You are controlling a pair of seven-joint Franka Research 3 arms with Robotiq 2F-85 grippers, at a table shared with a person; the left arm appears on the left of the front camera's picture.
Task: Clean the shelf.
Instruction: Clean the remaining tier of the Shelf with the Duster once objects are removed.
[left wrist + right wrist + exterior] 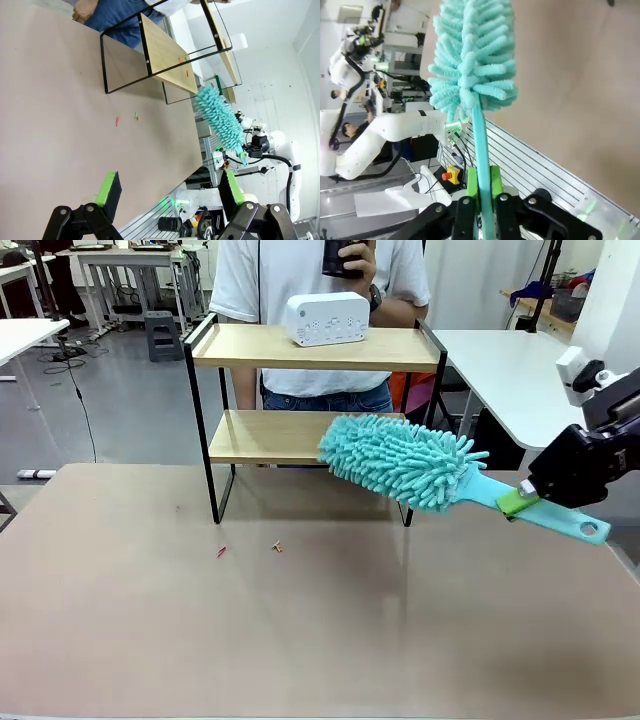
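**At the far side of the table: a teal duster by the shelf's lower board**

At the far edge of the brown table (300, 640) stands the shelf (250, 345), two light wooden boards in a thin black frame, with a person in a white shirt (250, 280) right behind it. A white box (327, 319) sits on the top board. We see the right end effector (520, 500) clenched on the handle of a fluffy teal duster (400, 460), green pads pressed to both sides of the handle. The duster's head lies tilted in front of the right end of the lower board (262, 436) (we cannot tell whether it touches the wood). Two small scraps, one red (222, 551) and one pale (277, 546), lie on the table just in front of the shelf. In the left wrist view, the left end effector (169, 186) hangs above the table with its fingers spread apart, grasping nothing.
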